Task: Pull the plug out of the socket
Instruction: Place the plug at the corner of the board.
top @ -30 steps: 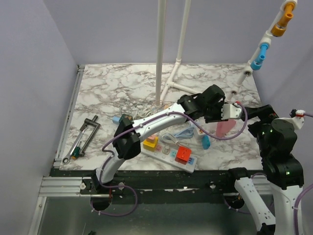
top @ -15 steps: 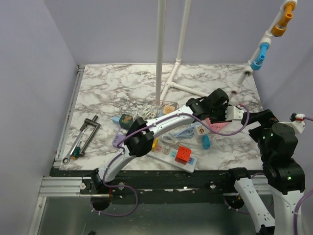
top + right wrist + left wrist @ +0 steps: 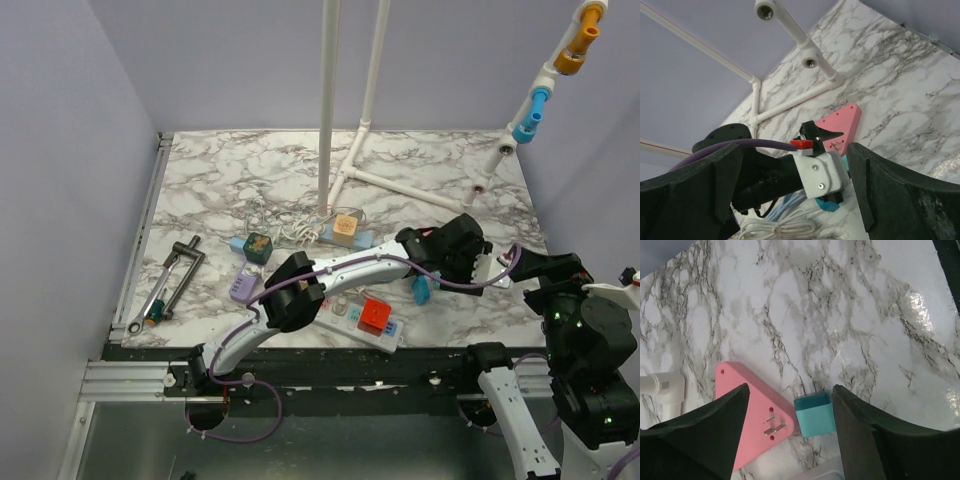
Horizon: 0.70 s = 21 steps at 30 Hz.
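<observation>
A pink triangular plug (image 3: 747, 407) lies flat on the marble table with its metal prongs facing up; it also shows in the right wrist view (image 3: 844, 124). A teal block (image 3: 814, 415) (image 3: 421, 290) touches its corner. My left gripper (image 3: 789, 390) (image 3: 468, 255) hovers over both, open, with nothing between its fingers. The socket, a white power strip (image 3: 388, 338), lies near the front edge with a red plug (image 3: 375, 314) in it. My right gripper (image 3: 795, 147) (image 3: 548, 266) stands open at the right, empty, facing the left wrist.
White pipe frame (image 3: 352, 150) rises from the table's back middle. Coiled white and blue cables (image 3: 290, 228) and small blocks (image 3: 258, 246) lie behind the left arm. A wrench and clamp tool (image 3: 170, 280) rest at the left edge.
My left gripper has swung right and toward the front with the pink plug, come down toward the table, and opened off it. The right arm has shifted slightly right.
</observation>
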Each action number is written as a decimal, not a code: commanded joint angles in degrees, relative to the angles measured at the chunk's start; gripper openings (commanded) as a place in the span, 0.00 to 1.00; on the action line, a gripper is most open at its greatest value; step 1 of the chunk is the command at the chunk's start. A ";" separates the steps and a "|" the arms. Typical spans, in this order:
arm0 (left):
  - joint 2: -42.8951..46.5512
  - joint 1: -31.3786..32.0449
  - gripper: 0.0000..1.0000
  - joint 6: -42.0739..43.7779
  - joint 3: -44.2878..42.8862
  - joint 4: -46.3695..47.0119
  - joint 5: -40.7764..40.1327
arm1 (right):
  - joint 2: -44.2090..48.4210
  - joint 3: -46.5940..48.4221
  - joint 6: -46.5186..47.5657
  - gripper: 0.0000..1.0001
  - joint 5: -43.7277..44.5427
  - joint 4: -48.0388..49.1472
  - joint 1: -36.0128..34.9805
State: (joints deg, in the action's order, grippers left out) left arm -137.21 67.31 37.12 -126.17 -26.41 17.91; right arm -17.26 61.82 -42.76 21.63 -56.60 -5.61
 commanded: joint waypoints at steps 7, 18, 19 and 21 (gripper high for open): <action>-1.21 2.72 0.84 2.84 -1.81 -0.87 -4.49 | -2.26 4.77 0.40 0.95 -0.10 4.31 -0.05; 21.01 -5.70 0.99 -5.31 10.15 -7.94 -7.37 | -5.36 5.01 -0.45 0.97 2.98 2.97 -0.54; 23.20 -6.41 0.98 -6.17 11.01 -8.69 -7.46 | -5.98 4.98 -0.64 0.97 3.02 2.43 -0.54; 27.15 -8.02 0.99 -7.96 13.39 -9.45 -7.40 | -7.27 4.10 -1.12 0.97 2.20 1.97 -0.63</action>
State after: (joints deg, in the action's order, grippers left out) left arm -119.79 61.73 33.52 -115.63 -32.40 12.10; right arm -21.85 65.80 -42.89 22.87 -54.48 -5.69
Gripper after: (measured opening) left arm 0.982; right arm 0.968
